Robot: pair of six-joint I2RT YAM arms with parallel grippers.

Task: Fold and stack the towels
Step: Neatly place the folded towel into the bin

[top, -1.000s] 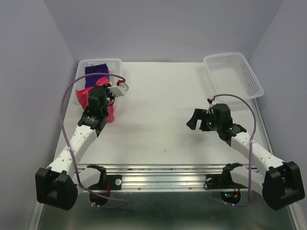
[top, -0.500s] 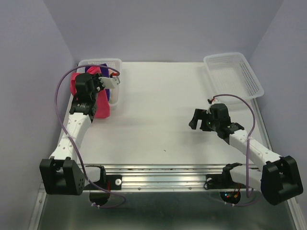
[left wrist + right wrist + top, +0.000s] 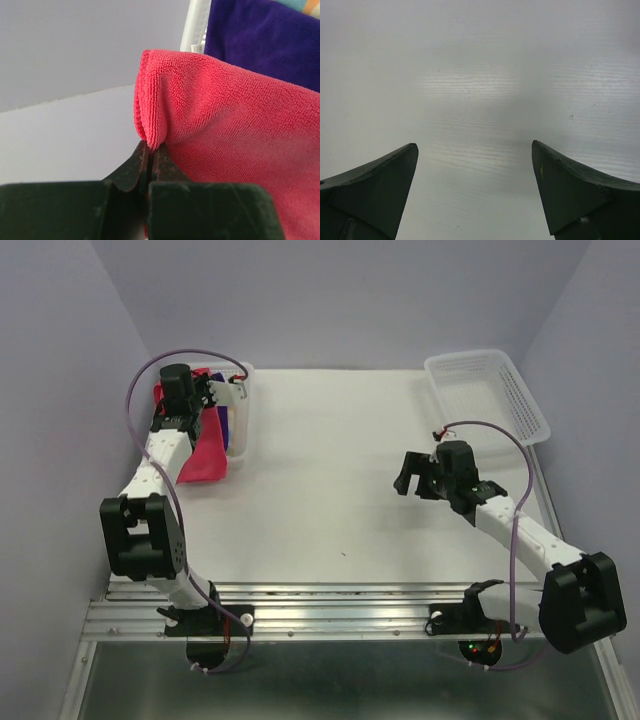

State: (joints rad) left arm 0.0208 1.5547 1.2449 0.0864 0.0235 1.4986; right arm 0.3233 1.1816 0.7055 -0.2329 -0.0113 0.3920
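Note:
My left gripper (image 3: 186, 405) is shut on a folded edge of the hot pink towel (image 3: 203, 455) at the left basket (image 3: 243, 415). In the left wrist view the jaws (image 3: 150, 146) pinch the fold, and the pink towel (image 3: 225, 125) spreads to the right. It drapes from the gripper down over the basket's near side onto the table. A deep purple towel (image 3: 260, 40) lies in the basket behind it, and a strip of purple (image 3: 224, 423) shows from above. A striped corner (image 3: 306, 4) peeks at the top right. My right gripper (image 3: 404, 477) hovers open over bare table, nothing between its fingers (image 3: 570, 190).
A second white perforated basket (image 3: 488, 392) stands at the far right corner with nothing in it. The left basket's white wall (image 3: 196, 25) rises right behind the held towel. Purple side walls close in the table on both sides.
My left arm has swung back and to the left, carrying the pink towel from beside the basket up to the basket's left end. The right arm has shifted only slightly.

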